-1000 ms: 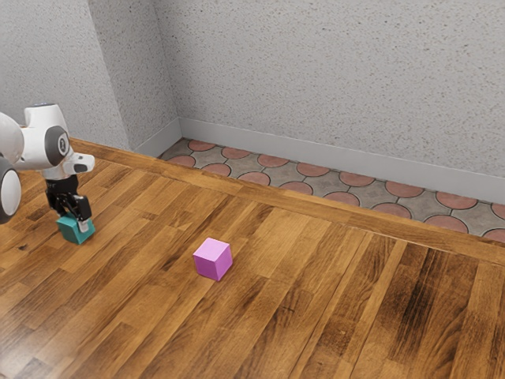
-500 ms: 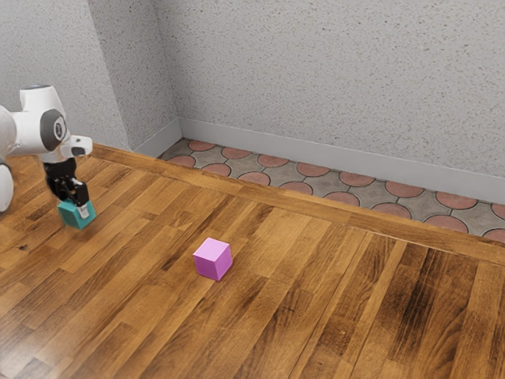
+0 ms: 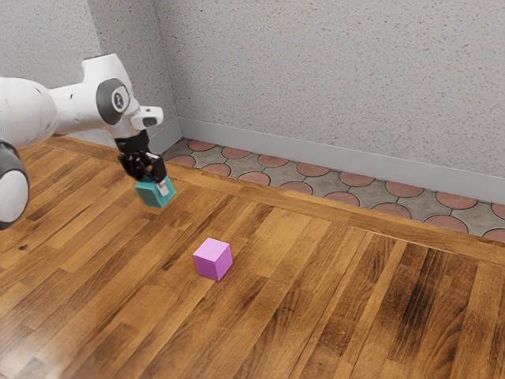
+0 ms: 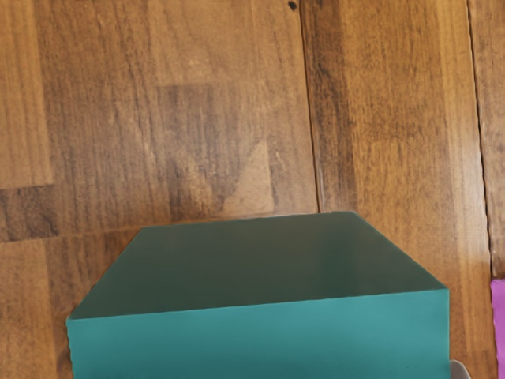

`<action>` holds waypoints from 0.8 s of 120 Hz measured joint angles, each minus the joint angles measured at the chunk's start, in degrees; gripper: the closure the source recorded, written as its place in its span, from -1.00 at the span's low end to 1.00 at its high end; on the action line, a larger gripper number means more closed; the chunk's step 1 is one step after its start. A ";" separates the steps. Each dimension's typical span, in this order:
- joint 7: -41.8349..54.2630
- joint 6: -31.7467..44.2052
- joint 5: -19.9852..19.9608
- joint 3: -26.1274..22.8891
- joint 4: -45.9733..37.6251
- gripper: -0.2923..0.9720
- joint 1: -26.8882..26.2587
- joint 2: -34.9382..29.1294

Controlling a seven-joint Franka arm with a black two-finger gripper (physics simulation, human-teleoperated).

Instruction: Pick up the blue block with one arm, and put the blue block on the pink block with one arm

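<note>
Between the fingers of the end effector (image 3: 153, 183) sits the blue block (image 3: 155, 194), which renders as teal. It is pinched from two sides and hangs clear of the wooden surface (image 3: 339, 300) with a slight tilt. The end effector is thus clenched on the block, so the pick-up half of the task looks done. The step in hand is, by my reading, the carry toward the pink block (image 3: 213, 259). That block rests on the surface below the end effector and off toward the exterior view's right, well apart from the held one, with bare wood between them. From the wrist camera the blue block (image 4: 260, 316) lies just under the hand, and a thin strip of pink (image 4: 499, 324) shows beside it. This suggests the end effector is not yet above its target. The next move calls for more sideways travel until the pink block lies straight beneath the held one. Through that travel the carried block should stay higher than the pink top, so that no edge knocks it aside. The tilt would best be levelled and the faces squared before any descent. Lowering should then be slow until the blue underside meets the pink top. Only then should the fingers part, since an off-centre or canted release could tip the blue block off.
</note>
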 joint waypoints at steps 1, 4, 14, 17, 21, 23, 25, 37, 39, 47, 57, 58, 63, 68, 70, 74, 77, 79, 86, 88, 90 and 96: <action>-0.39 -0.09 -0.08 0.01 0.00 0.26 -0.34 0.03; -1.53 -0.36 -0.28 0.01 0.00 0.26 -1.28 0.09; -5.22 -1.08 -0.29 0.01 -0.14 0.26 -4.35 0.48; -6.25 -1.25 -0.01 -0.02 -0.16 0.26 -5.26 0.68; -7.55 -1.50 0.30 -0.01 -0.21 0.26 -6.39 0.87; -8.19 -1.68 0.52 0.05 -0.21 0.26 -7.06 0.88; -8.81 -1.88 0.81 0.11 -0.17 0.26 -7.70 0.87; -12.14 -2.84 2.85 0.07 -0.07 0.30 -9.82 0.94; -12.60 -2.96 3.23 0.06 -0.06 0.31 -10.02 0.95; -14.28 -3.41 4.37 -0.01 -0.11 0.34 -10.78 0.86; -16.15 -3.99 5.20 -0.11 -0.51 0.37 -11.63 0.75; -16.32 -4.06 5.26 -0.12 -0.65 0.37 -11.71 0.68; -17.15 -4.42 5.51 -0.14 -1.15 0.38 -12.25 0.40; -17.92 -4.71 5.95 -0.17 -1.82 0.39 -12.81 0.02; -18.18 -4.80 6.19 -0.17 -2.05 0.39 -13.04 -0.07; -18.54 -4.84 6.97 -0.18 -2.33 0.39 -13.61 -0.18; -18.67 -4.77 7.59 -0.18 -2.40 0.38 -13.98 -0.23; -18.64 -4.59 7.97 -0.18 -2.44 0.37 -14.20 -0.27; -18.30 -3.96 8.95 -0.20 -2.51 0.36 -14.68 -0.45; -18.16 -3.82 9.14 -0.22 -2.54 0.37 -14.83 -0.54; -17.99 -3.68 9.31 -0.23 -2.56 0.37 -14.97 -0.60; -17.38 -3.34 9.73 -0.32 -2.63 0.38 -15.23 -0.71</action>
